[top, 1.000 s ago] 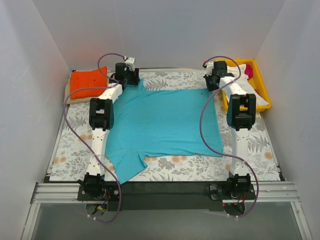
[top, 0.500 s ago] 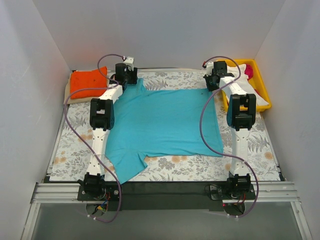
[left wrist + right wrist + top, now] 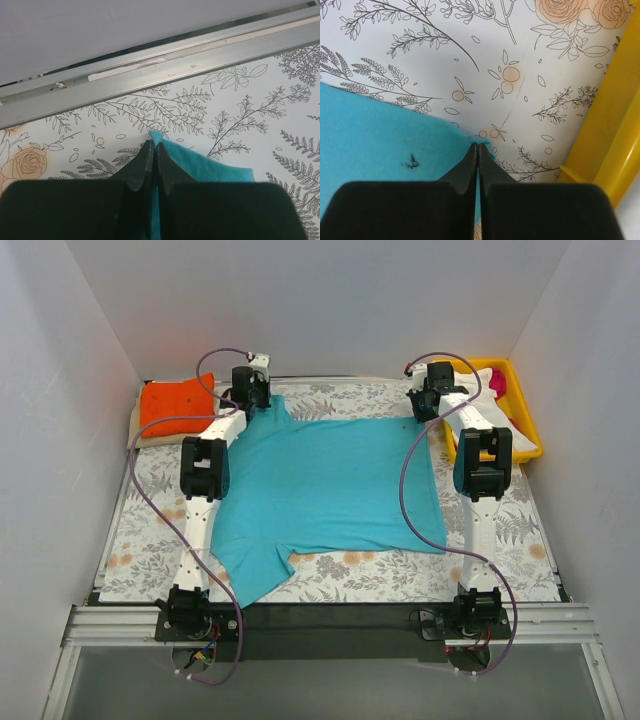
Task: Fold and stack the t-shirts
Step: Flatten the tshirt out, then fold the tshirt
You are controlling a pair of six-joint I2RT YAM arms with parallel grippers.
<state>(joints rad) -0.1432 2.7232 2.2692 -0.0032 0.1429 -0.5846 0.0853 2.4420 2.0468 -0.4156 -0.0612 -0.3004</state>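
Note:
A teal-blue t-shirt (image 3: 330, 490) lies spread flat on the floral table cloth. My left gripper (image 3: 252, 398) is at its far left corner, shut on the shirt's tip (image 3: 156, 136). My right gripper (image 3: 424, 402) is at its far right corner, shut on that corner (image 3: 485, 146). A folded orange t-shirt (image 3: 176, 405) lies at the far left. White and magenta shirts (image 3: 492, 382) sit in the yellow tray (image 3: 524, 420) at the far right.
A metal rail (image 3: 165, 55) runs along the table's far edge, just beyond my left gripper. The yellow tray's wall (image 3: 615, 120) stands close to the right of my right gripper. White walls enclose the table on three sides.
My left gripper has closed on the shirt corner. The right arm has not moved.

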